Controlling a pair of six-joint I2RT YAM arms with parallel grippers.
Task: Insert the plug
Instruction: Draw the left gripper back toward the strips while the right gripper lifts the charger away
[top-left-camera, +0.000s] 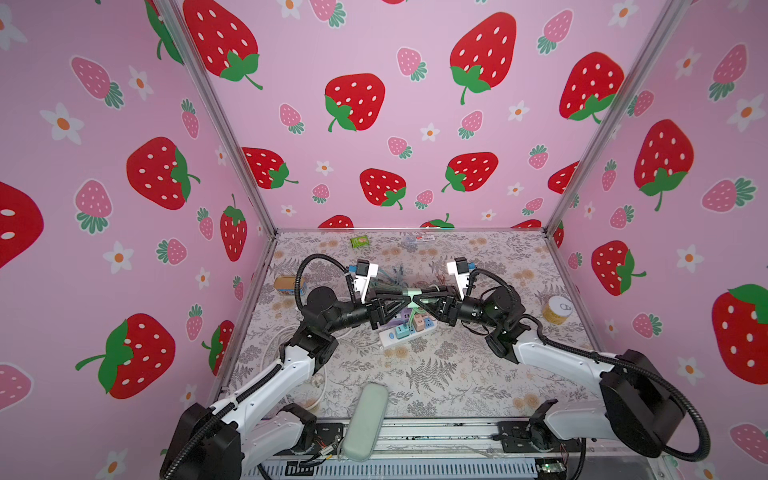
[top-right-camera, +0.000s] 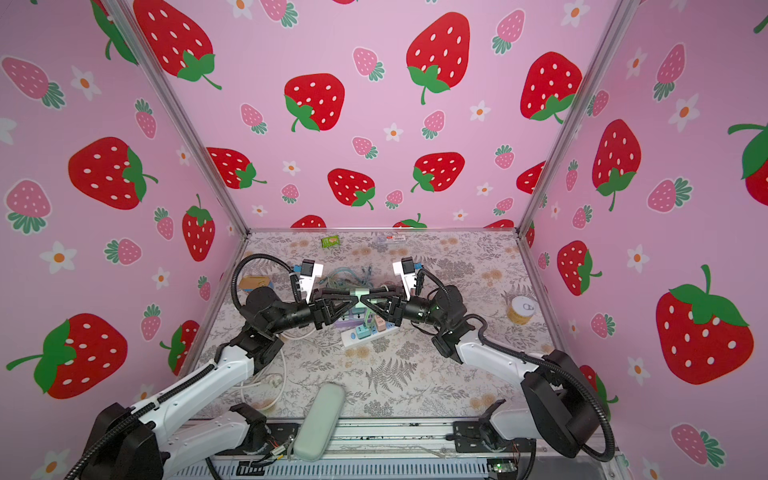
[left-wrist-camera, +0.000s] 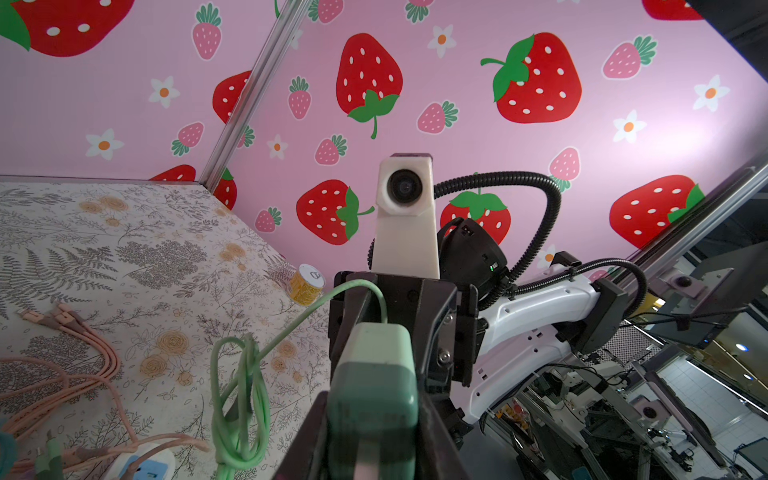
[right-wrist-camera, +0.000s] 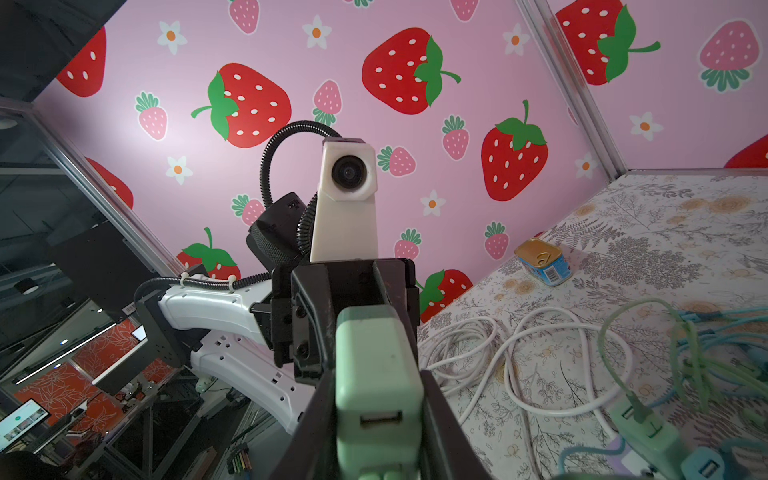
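**Two arms meeting over the middle of the table (top-left-camera: 436, 374).** The left gripper (top-left-camera: 404, 297) and the right gripper (top-left-camera: 419, 298) stand tip to tip. Each is closed part-way on the same pale green plug (top-left-camera: 410, 293). The plug hangs in the air between them, above the white power strip (top-left-camera: 409, 332).

The strip lies slantwise at mid-table, with several coloured plugs seated in it. A tangle of blue-green cables (top-left-camera: 388, 274) lies behind the grippers, toward the far edge.

- **Left edge:** a blue tin (top-left-camera: 286, 286).
- **Right edge:** a yellow jar (top-left-camera: 557, 309).
- **Far edge:** a green packet (top-left-camera: 359, 241).
- **Near edge:** a long grey-green case (top-left-camera: 365, 419).

**What each view adds.**
- The top views alone place the plug over the strip, but there the black fingers hide most of the plug.
- The left wrist view shows the plug (left-wrist-camera: 374, 374) pressed between that gripper's fingers. A looped green cable (left-wrist-camera: 249, 395) and pink cables (left-wrist-camera: 83, 345) lie beside it.
- The right wrist view shows an empty USB socket in the plug's face (right-wrist-camera: 376, 374). It also shows a coil of white cable (right-wrist-camera: 461, 338) on the table.
- The plug's prongs cannot be made out in any view.
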